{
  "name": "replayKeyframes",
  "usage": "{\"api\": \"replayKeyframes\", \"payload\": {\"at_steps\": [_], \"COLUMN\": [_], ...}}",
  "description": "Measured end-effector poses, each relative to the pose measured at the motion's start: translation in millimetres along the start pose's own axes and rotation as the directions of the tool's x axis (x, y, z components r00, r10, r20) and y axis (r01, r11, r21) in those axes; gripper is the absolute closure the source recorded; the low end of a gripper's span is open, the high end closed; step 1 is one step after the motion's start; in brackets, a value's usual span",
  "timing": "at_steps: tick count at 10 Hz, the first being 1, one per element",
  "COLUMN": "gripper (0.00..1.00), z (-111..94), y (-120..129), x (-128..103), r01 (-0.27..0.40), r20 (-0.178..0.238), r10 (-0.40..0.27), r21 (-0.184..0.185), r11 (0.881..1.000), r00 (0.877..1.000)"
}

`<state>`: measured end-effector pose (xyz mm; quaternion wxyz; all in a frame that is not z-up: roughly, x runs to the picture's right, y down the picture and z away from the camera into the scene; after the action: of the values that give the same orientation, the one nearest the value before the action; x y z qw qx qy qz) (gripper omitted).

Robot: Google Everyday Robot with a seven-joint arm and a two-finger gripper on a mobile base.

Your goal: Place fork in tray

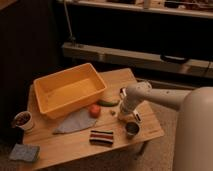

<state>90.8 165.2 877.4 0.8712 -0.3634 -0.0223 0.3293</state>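
While the gripper (pixel 130 122) hangs over the table (pixel 75 144), the tray (pixel 67 95) lies well to its left; grip state unclear

The yellow-orange plastic rectangular tray (pixel 67 95) sits back left on the wooden table (pixel 75 147), with a small white cup (pixel 22 120) to its left and a flat grey cloth (pixel 74 122) before it. The gripper (pixel 119 114) hangs over the table's right front.

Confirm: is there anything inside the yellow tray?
No, the tray shows only its bare floor, and the gripper is low over the table, off to the tray's right in the camera view.
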Motion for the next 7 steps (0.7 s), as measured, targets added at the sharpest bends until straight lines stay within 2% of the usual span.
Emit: {"api": "replayKeyframes", "payload": {"at_steps": [2, 3, 5, 7], "gripper": [1.0, 1.0, 1.0, 1.0], "z": [2, 0, -20, -58], "y": [3, 4, 0, -4], "x": [-4, -5, -2, -5], "r01": [0.015, 0.008, -0.013, -0.024], "r20": [-0.021, -0.009, 0.049, 0.112], "r10": [-0.015, -0.008, 0.014, 0.022], "r21": [-0.011, -0.021, -0.007, 0.021], "r11": [1.0, 1.0, 1.0, 0.999], "r00": [1.0, 1.0, 0.999, 0.993]}}
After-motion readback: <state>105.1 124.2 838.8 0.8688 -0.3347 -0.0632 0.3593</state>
